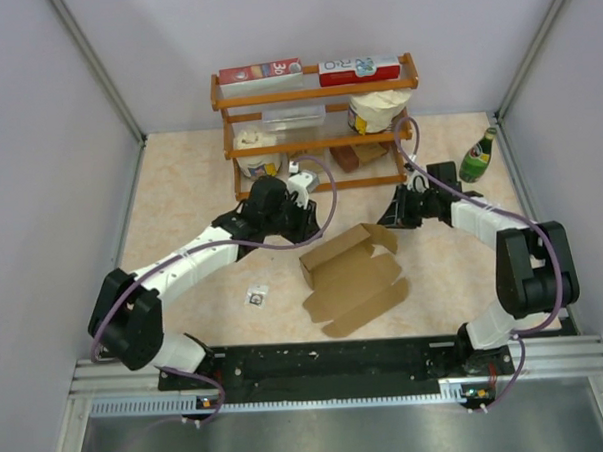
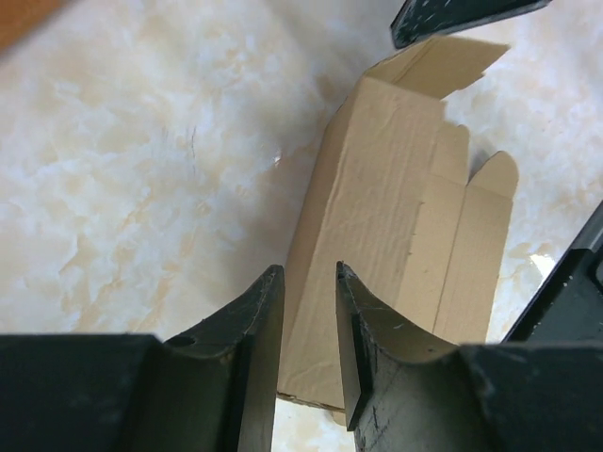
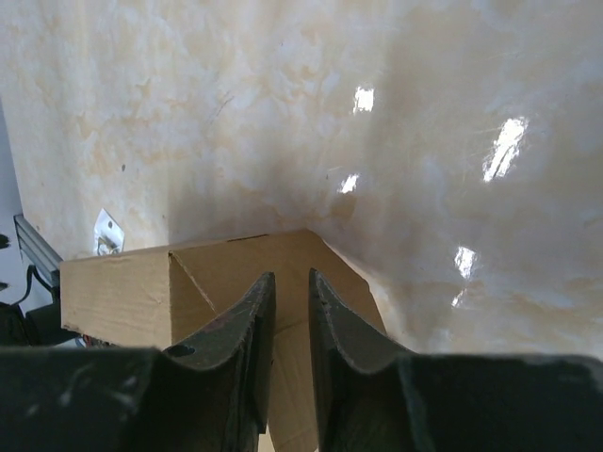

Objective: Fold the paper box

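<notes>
Half-folded paper box (image 1: 352, 279) on table (image 1: 185, 186)

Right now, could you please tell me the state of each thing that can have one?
Box: partly folded, flaps open.
Left gripper: jaws slightly apart over the box.
Right gripper: jaws narrowly apart at a flap; grip unclear.
Bottle: upright.

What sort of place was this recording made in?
Likely a robotics lab test cell, not a home: plain grey partition walls in aluminium framing, a beige marble-patterned tabletop, and a small orange wooden shelf.
</notes>
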`<state>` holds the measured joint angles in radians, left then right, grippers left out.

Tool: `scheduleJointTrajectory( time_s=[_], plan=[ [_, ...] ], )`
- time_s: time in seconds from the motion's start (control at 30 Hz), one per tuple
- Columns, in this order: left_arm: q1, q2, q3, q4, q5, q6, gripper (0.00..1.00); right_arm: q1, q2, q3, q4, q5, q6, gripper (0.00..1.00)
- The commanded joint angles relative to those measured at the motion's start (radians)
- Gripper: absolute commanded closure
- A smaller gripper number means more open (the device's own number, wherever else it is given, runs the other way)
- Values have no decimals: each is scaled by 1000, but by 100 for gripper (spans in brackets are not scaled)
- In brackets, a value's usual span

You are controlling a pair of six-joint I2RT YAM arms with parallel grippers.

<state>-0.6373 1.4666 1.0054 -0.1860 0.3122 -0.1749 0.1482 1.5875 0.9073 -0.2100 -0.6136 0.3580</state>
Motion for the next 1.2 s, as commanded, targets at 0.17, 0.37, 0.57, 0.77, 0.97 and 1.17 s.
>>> scheduleJointTrajectory(
  time_s=[0.17, 0.37, 0.57, 0.77, 0.97, 1.17],
  plan=[
    [-44, -97, -63, 8, -12, 46, 67, 7, -78, -30, 12, -6, -14, 80],
    [-58, -92, -100, -3, -25, 46, 67, 7, -113, -50, 6, -23, -8, 80],
    [-71, -101, -120, -12, -35, 45, 67, 7, -139, -61, -6, -37, -5, 80],
    [-78, -144, -145, -21, -65, 34, 67, 5, -150, -68, -14, -26, -10, 80],
    [-76, -203, -145, -69, -151, 25, 64, 7, -143, -70, -15, -20, -13, 80],
    [-81, -203, -145, -112, -173, 28, 64, 7, -139, -68, -14, -15, -17, 80]
  ],
)
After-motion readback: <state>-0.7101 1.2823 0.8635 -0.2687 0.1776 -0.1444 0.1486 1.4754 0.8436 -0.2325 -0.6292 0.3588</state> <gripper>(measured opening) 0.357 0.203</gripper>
